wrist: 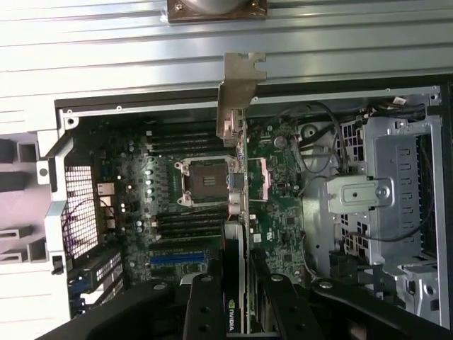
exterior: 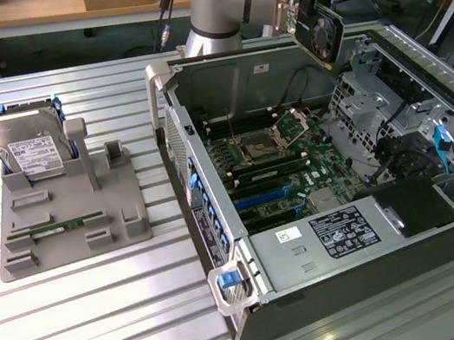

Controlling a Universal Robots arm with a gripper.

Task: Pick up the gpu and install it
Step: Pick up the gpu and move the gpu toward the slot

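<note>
The gpu (exterior: pixel 322 32), a thin dark card with a round black fan on one face, hangs tilted in the air above the far side of the open computer case (exterior: pixel 220 233). My gripper (exterior: pixel 314 5) is shut on it from above. In the wrist view the gpu (wrist: pixel 236 99) is edge-on, its silvery bracket at the far end, and the gripper (wrist: pixel 237 308) clamps the card between its black fingers (wrist: pixel 204 308). Below it lie the motherboard (wrist: pixel 283 191) and its blue expansion slots (exterior: pixel 263 199).
A grey fixture (exterior: pixel 123 228) on the slatted aluminium table holds a silver hard drive (exterior: pixel 28 152) and a green memory stick (exterior: pixel 57 227). Inside the case are the CPU socket (exterior: pixel 262 142), a power supply (exterior: pixel 344 233) and a metal drive cage (exterior: pixel 370 83).
</note>
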